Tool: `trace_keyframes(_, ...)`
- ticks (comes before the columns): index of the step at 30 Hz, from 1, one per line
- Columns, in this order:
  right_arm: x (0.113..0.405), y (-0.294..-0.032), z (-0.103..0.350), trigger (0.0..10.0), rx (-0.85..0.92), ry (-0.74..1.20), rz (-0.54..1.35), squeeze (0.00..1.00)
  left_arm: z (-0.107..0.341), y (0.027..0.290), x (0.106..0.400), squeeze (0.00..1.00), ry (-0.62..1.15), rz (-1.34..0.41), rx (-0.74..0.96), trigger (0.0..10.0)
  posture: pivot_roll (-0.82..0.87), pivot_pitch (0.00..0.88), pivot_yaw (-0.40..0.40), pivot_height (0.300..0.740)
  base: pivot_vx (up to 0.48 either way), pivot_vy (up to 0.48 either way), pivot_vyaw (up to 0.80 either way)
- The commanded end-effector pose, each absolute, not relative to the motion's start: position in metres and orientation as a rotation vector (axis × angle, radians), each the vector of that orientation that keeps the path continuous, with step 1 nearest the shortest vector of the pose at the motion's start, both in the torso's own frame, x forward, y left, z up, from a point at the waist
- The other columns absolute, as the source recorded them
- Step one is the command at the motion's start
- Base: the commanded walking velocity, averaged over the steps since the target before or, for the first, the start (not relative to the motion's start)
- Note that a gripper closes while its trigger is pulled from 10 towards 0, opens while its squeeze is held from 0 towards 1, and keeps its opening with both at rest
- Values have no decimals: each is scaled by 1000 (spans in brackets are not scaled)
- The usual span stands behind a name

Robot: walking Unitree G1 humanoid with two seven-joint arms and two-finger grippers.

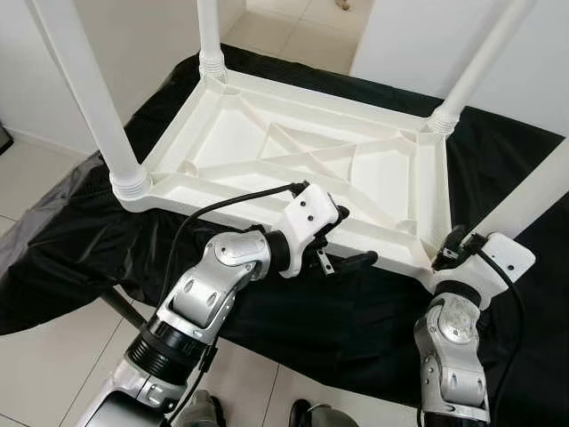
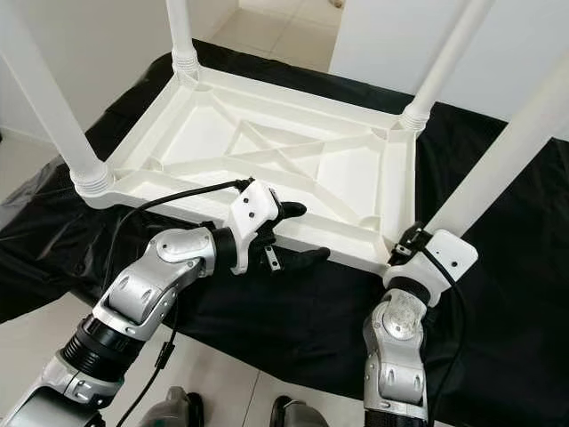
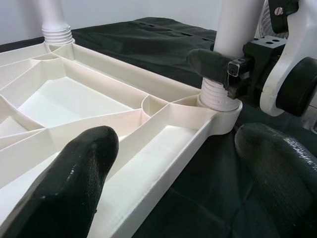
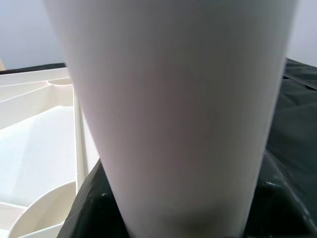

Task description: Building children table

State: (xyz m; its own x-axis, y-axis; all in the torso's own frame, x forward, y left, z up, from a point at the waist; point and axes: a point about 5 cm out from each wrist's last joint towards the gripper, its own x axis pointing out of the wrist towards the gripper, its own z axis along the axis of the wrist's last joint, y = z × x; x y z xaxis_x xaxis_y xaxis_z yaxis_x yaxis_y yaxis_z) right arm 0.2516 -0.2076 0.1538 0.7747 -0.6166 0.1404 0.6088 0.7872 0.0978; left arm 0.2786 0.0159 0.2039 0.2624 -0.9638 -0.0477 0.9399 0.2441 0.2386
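The white plastic children's table lies upside down on a black cloth, with all four white legs pointing up. My left gripper is open and straddles the table's near rim: one finger is over the ribbed underside, the other outside above the cloth. My right gripper is shut on the near right leg just above its threaded collar. In the left wrist view a right fingertip presses on that leg. The same leg looms very close in the right wrist view.
The near left leg, far left leg and far right leg stand tall around the work area. The cloth hangs over the support's front edge. Pale tile floor lies below, and white walls stand behind.
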Motion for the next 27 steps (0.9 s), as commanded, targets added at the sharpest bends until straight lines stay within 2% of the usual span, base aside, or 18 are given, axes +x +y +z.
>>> trace_keyframes(1, 244, -215, 128, 10000, 52, -33, -721, 0, 205, 12, 275, 0, -129, -1318, 240, 10000, 23, 161, -56, 740, 0, 0, 0)
trace_keyframes(11, 243, -216, 125, 10000, 118, -24, -722, 0, 206, 13, 275, 0, -131, -1320, 239, 10000, 20, 164, -52, 740, 0, 0, 0)
trace_keyframes(13, 241, -220, 121, 10000, 196, -3, -752, 0, 206, 13, 275, 0, -132, -1321, 239, 10000, 19, 166, -51, 740, 0, 0, 0)
trace_keyframes(27, 241, -221, 120, 10000, 188, -1, -739, 0, 206, 13, 275, 0, -131, -1322, 240, 10000, 20, 167, -50, 740, 0, 0, 0)
